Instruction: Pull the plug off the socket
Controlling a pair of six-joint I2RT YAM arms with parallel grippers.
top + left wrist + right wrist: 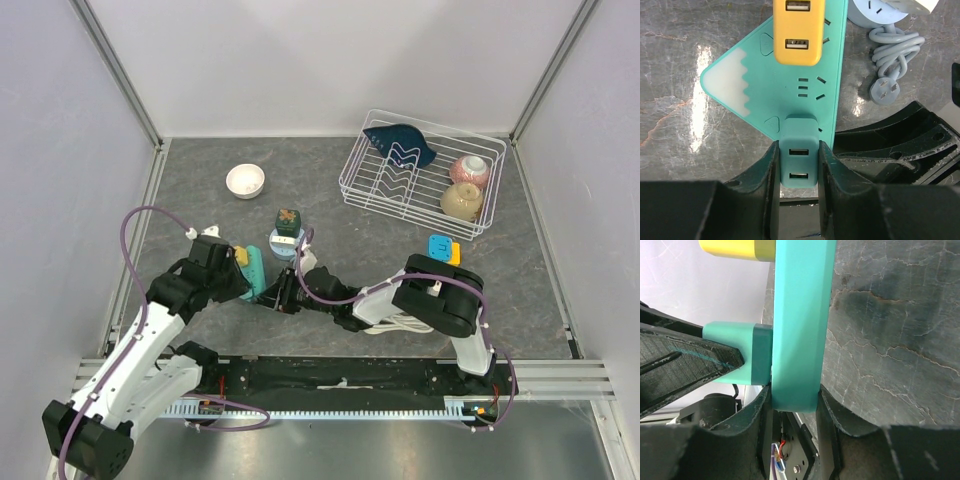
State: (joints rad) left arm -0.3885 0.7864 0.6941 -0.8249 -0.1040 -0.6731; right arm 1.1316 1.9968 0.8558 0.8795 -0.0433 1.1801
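Observation:
A teal socket strip [790,75] stands tipped on its edge on the grey table, seen in the top view [256,272] and the right wrist view [800,315]. A teal plug [798,157] with two USB ports sits in it, and a yellow plug [796,30] sits in it further along. My left gripper [798,165] is shut on the teal plug, one finger on each side. My right gripper [795,400] is shut on the strip's near end. The teal plug [737,352] still sits flush against the strip.
A pale blue round socket [875,10] with a coiled grey cable and plug [886,90] lies just right of the strip. A white bowl [245,181] sits at the back left. A wire rack [420,175] with dishes stands at the back right, with a small blue and orange adapter [441,247] in front of it.

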